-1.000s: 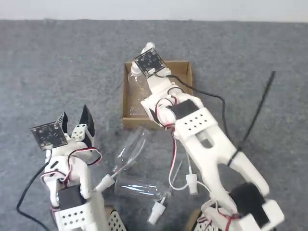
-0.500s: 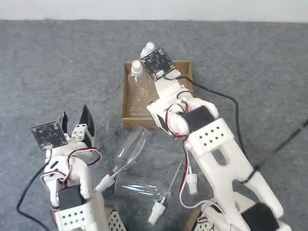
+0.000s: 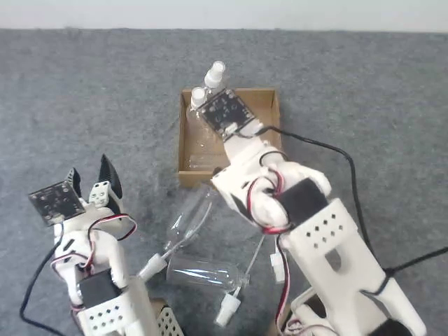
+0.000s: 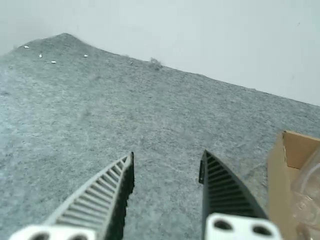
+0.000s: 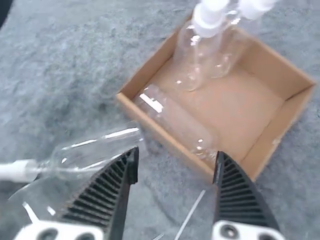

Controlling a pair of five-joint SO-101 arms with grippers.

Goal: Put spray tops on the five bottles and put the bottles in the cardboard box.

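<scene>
Operator: High view. Since a second ago my right arm [image 3: 308, 210] has drawn back from the cardboard box [image 3: 274, 98], two capped bottles [image 3: 198, 99] upright inside; my left gripper [image 3: 89, 168] shifted aside.
Trainee: Left wrist view?
Operator: Its jaws spread, empty, over carpet [image 4: 100, 100].
Trainee: Right wrist view, and the risk?
Operator: Right gripper [image 5: 176, 154] gapes, empty, near a bottle lying on the carpet; descending carelessly could, I judge, roll it away.

- I see two capped bottles [image 3: 198, 105] standing upright in the cardboard box's [image 3: 264, 103] far corner.
- Two more bottles [image 3: 203, 271] lie on the surface just outside it.
- My left tool [image 3: 91, 176] gapes.
</scene>
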